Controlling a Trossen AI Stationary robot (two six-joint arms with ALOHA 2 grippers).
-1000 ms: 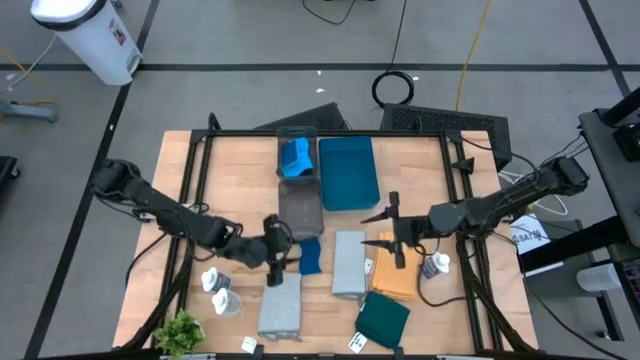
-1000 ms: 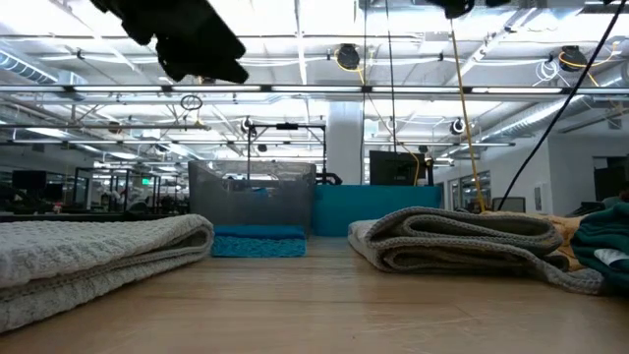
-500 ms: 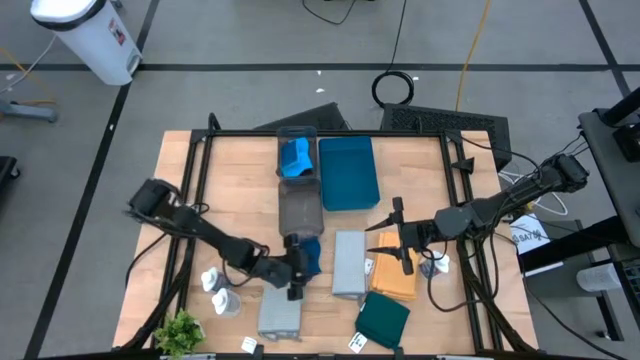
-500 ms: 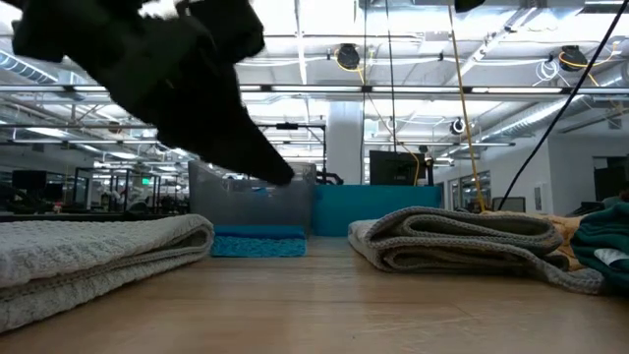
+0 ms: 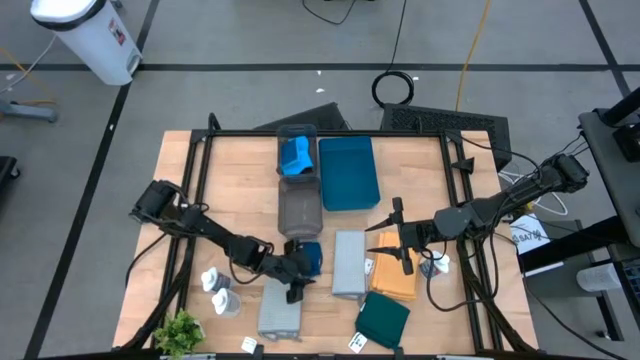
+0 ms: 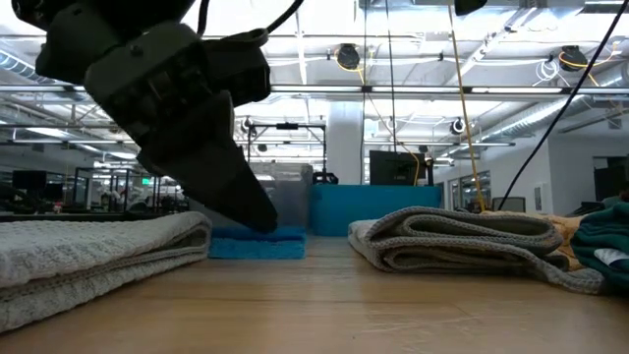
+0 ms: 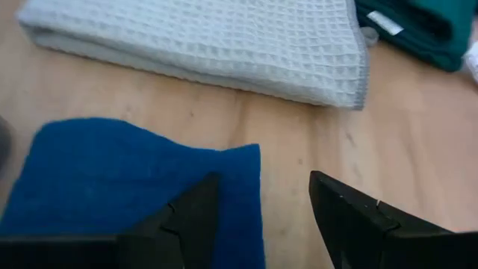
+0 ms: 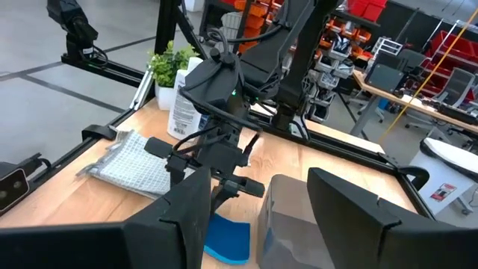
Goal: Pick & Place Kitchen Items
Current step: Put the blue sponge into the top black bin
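**Left arm drops onto the blue cloth at table centre**

At the table's near edge, you see the grey cloth (image 5: pixel 279 312) lying folded at 6 o'clock, with the dark teal cloth (image 5: pixel 383 320) toward 5 o'clock and the white bottles (image 5: pixel 218 290) at 7 o'clock beside the green plant (image 5: pixel 179 330).

Just past the grey cloth, your left gripper (image 5: pixel 297 272) has swung in and dropped within the last second, from riding high over the table to table level. Its fingers (image 7: pixel 190 217) stand apart, one over the edge of the blue cloth (image 7: pixel 134 187) and the other over bare wood, and they hold nothing yet. That puts you at the reach-and-grasp step: the cloth lies flat on the table just before the grey tray, not yet gripped.

To the blue cloth's 3 o'clock lies the pale cloth (image 5: pixel 348 263), then the orange cloth (image 5: pixel 392 281). Your right gripper (image 5: pixel 388 240) hovers over the orange cloth, empty, fingers half open; it has shifted only slightly. Another white bottle (image 5: pixel 436 265) stands at its 3 o'clock.

Farther back, the grey tray (image 5: pixel 299 210) looks empty. Behind it, a clear bin (image 5: pixel 297 135) holds another bright-blue item (image 5: pixel 295 157), which suggests where this one belongs. The teal tray (image 5: pixel 347 172) beside it, at its 3 o'clock, holds nothing.
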